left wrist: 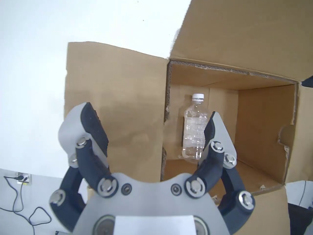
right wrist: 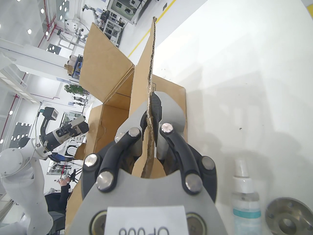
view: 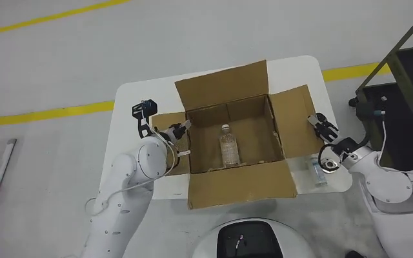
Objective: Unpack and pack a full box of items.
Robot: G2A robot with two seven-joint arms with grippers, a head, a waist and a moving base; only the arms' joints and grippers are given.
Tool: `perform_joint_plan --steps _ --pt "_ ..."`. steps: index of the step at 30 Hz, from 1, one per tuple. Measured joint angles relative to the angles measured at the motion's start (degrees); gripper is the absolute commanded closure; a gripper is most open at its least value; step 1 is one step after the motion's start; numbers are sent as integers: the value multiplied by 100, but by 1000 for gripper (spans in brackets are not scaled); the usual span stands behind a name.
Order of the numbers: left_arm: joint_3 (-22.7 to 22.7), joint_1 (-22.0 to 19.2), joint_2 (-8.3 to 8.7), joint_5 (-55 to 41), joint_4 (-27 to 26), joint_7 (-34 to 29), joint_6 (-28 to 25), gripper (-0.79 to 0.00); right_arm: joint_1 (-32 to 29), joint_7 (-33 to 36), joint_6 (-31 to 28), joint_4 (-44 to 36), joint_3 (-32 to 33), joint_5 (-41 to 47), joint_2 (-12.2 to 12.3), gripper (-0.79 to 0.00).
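An open cardboard box [view: 226, 87] stands in the middle of the white table [view: 139, 103], all flaps folded outward. A clear plastic bottle [view: 228, 147] with a white cap lies on the box floor; the left wrist view shows the bottle [left wrist: 194, 128] too. My left gripper [view: 182, 127] hovers open over the box's left flap [left wrist: 115, 94], holding nothing; its own view shows the gripper's fingers on either side of the box's edge. My right gripper [view: 319, 120] is at the right flap [view: 293, 126]. In its wrist view the gripper [right wrist: 149, 110] is shut on the flap's edge [right wrist: 148, 69].
A small spray bottle [right wrist: 245, 196] with a teal band lies on the table beside my right arm, also seen from above [view: 318, 171]. A round metal flange [right wrist: 288, 218] lies next to it. A dark frame [view: 387, 68] stands off the table's right side.
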Motion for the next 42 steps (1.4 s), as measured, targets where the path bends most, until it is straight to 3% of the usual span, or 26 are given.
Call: perform_joint_plan --steps 1,2,3,4,5,11,15,22,23,24,25,27,34,37,38,42 --pt "-1 17 -3 13 -7 29 -21 -785 -3 -11 0 0 -4 8 1 -3" --pt "1 35 -7 21 -29 65 -47 -785 -4 -26 0 -1 -5 19 2 -240" --pt "12 61 -10 52 -62 116 -99 -785 -3 -71 -5 -9 0 57 2 -323" --pt "21 78 -12 88 -90 151 -136 -785 -2 -116 -21 -20 9 95 2 -357" --pt "27 95 -18 102 -138 196 -156 -785 -1 -160 -50 -38 23 108 2 -785" --pt "179 216 -60 378 -470 537 -172 -785 -30 -567 -132 -297 192 -318 30 -785" --pt "204 229 -65 449 -487 561 -129 -785 -95 -986 -291 -482 263 -846 45 -785" --pt "202 228 -65 444 -486 559 -132 -785 -190 -1217 -507 -553 239 -1002 49 -785" --pt "207 233 -63 451 -489 565 -139 -785 -203 -1234 -534 -559 246 -1056 52 -739" --pt "256 275 -56 540 -503 654 -227 -785 -221 -1268 -580 -581 260 -1175 58 -456" --pt "329 326 -49 707 -542 803 -378 -785 -237 -1305 -621 -605 270 -1286 64 -326" --pt "482 432 -44 1263 -690 1191 -719 -785 -286 -1416 -694 -665 281 -1487 69 -259" --pt "481 814 -41 2391 -1204 1987 -974 -785 -409 -1617 -841 -836 328 -1769 79 -302" --pt "264 1026 -34 2396 -1435 1996 -1000 -785 -450 -1614 -907 -884 373 -1890 90 -222" --pt "186 1091 -27 2424 -1491 1970 -1037 -785 -460 -1597 -937 -902 396 -1964 96 -151" --pt "-214 1403 16 2770 -1766 1710 -1188 -785 -524 -1426 -1048 -1041 582 -2510 143 -154"
